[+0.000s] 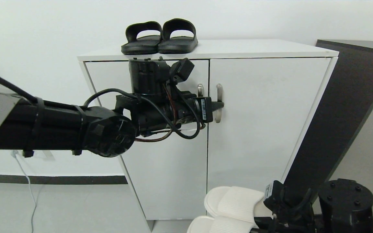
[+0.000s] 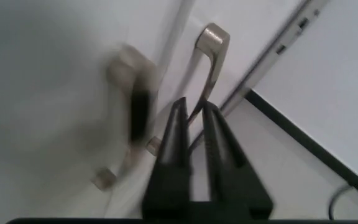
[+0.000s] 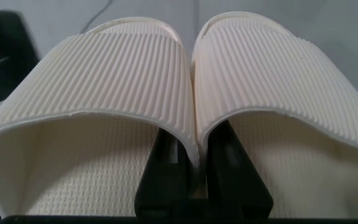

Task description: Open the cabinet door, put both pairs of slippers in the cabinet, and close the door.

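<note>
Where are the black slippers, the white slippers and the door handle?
black rubber slippers (image 1: 178, 22): head view, one strap.
cream ribbed slippers (image 3: 123, 68): right wrist view, ribbed strap.
silver metal door handle (image 2: 213, 38): left wrist view, bent end.

There are two black rubber slide slippers (image 1: 159, 38), two cream ribbed foam slippers (image 1: 236, 201), one white cabinet (image 1: 254, 49) with two flat doors (image 1: 264, 129), and two brushed metal bar handles (image 1: 219, 92), one on each door.

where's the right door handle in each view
head view: right door handle just right of the door seam, left gripper on it.
left wrist view: the handle runs up from between the left gripper's tips.
right wrist view: faces the white slippers instead.
shared landmark: left door handle, beside it in head and left wrist views.
</note>
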Controlling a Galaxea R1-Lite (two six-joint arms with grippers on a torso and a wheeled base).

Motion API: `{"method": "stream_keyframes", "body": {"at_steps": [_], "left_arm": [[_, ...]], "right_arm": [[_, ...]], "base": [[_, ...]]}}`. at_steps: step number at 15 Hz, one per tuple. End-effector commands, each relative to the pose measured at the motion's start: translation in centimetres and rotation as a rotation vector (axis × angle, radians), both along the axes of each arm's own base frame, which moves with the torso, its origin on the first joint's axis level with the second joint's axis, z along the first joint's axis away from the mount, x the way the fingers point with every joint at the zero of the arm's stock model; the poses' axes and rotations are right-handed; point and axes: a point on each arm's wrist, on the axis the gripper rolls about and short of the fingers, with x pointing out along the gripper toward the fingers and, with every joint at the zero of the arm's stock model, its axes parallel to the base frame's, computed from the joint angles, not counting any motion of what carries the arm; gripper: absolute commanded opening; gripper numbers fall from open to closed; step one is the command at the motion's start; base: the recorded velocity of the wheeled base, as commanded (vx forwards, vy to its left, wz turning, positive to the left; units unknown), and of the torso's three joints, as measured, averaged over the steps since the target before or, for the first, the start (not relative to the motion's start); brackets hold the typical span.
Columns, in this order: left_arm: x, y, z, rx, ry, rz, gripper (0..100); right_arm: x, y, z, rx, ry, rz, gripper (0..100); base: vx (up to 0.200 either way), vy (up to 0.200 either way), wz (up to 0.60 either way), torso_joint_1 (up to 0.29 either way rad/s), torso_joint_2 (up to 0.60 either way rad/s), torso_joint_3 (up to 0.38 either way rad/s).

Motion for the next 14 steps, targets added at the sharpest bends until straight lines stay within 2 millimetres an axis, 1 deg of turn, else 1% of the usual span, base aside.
{"method": "stream_keyframes", "body": {"at_steps": [1, 3, 4, 5, 7, 8, 9, 10, 11, 13, 14], "left_arm": [[-2.0, 0.9, 0.8, -0.007, -0.005, -0.018, 0], [-3.4, 1.5, 0.8, -0.001, 0.001, -0.031, 0], [-4.4, 1.6, 1.0, -0.001, 0.001, -0.046, 0], [-4.8, 1.8, 1.1, -0.002, 0.0, -0.051, 0], [-6.8, 2.1, 1.5, -0.006, -0.006, -0.075, 0], [-7.3, 2.3, 1.5, -0.006, -0.006, -0.082, 0], [-8.4, 2.9, 1.6, -0.007, -0.008, -0.088, 0], [-8.7, 3.2, 1.6, -0.007, -0.005, -0.088, 0], [-8.6, 3.5, 1.5, -0.008, 0.0, -0.076, 0], [-7.3, 4.5, 1.4, -0.011, 0.008, -0.033, 0], [-6.8, 4.4, 1.4, -0.018, 0.018, -0.023, 0]], "right_arm": [[-1.2, -0.9, 0.1, 0.006, -0.018, 0.075, 0], [-1.9, -1.4, -0.2, -0.002, -0.02, 0.146, 0], [-2.1, -1.7, -0.4, -0.006, -0.016, 0.171, 0], [-2.2, -1.7, -0.4, -0.009, -0.018, 0.178, 0], [-2.3, -1.7, -0.5, -0.013, -0.02, 0.183, 0], [-2.3, -1.8, -0.5, -0.013, -0.02, 0.183, 0], [-2.4, -1.8, -0.4, -0.012, -0.025, 0.184, 0], [-2.5, -1.7, -0.4, -0.014, -0.025, 0.19, 0], [-2.6, -1.7, -0.4, -0.014, -0.026, 0.194, 0], [-2.6, -1.7, -0.5, -0.018, -0.024, 0.194, 0], [-2.6, -1.7, -0.6, -0.019, -0.023, 0.194, 0]], "base": [[0.0, 0.0, 0.0, 0.0, 0.0, 0.0], [0.0, 0.0, 0.0, 0.0, 0.0, 0.0], [0.0, 0.0, 0.0, 0.0, 0.0, 0.0], [0.0, 0.0, 0.0, 0.0, 0.0, 0.0], [0.0, 0.0, 0.0, 0.0, 0.0, 0.0], [0.0, 0.0, 0.0, 0.0, 0.0, 0.0], [0.0, 0.0, 0.0, 0.0, 0.0, 0.0], [0.0, 0.0, 0.0, 0.0, 0.0, 0.0], [0.0, 0.0, 0.0, 0.0, 0.0, 0.0], [0.0, 0.0, 0.0, 0.0, 0.0, 0.0], [0.0, 0.0, 0.0, 0.0, 0.0, 0.0]]}}
